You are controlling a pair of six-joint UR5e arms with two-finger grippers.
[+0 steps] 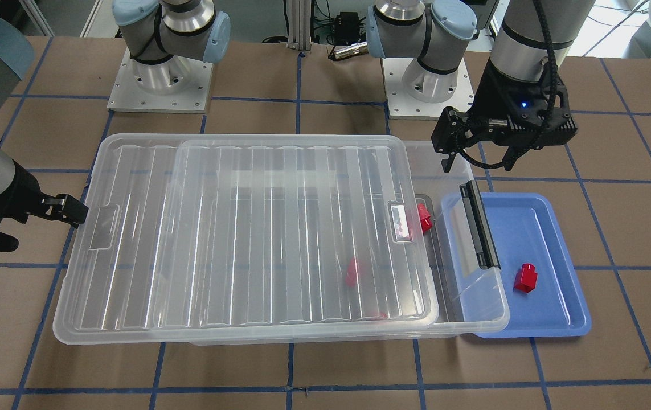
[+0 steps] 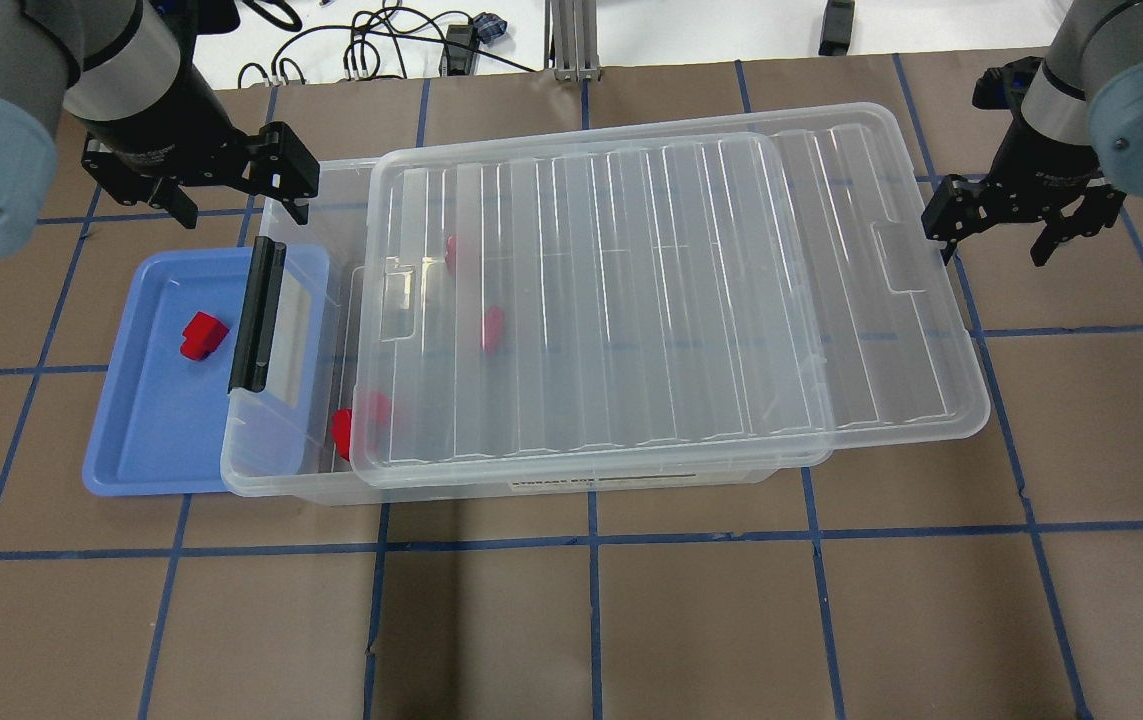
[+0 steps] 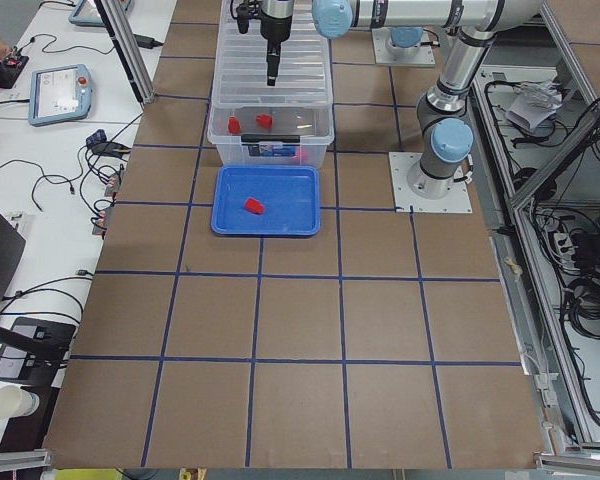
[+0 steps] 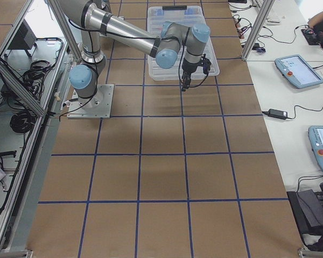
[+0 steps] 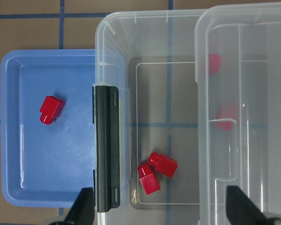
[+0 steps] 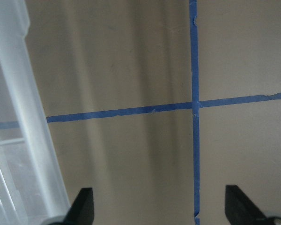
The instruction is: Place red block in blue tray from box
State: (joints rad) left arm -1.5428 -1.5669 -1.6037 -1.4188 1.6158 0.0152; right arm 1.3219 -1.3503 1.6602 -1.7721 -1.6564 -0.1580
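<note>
A red block lies in the blue tray, also seen overhead and in the left wrist view. The clear box stands beside the tray. Its latch bar overlaps the tray's edge. The ribbed lid is slid toward my right, so the tray-side end is uncovered. Two more red blocks lie in that open end. Others show faintly under the lid. My left gripper is open and empty, raised above the box's open end. My right gripper is open and empty beside the lid's other end.
The table is brown board with a blue tape grid. The two arm bases stand behind the box. Cables lie along the table's far edge in the overhead view. The right wrist view shows bare table and the lid's edge.
</note>
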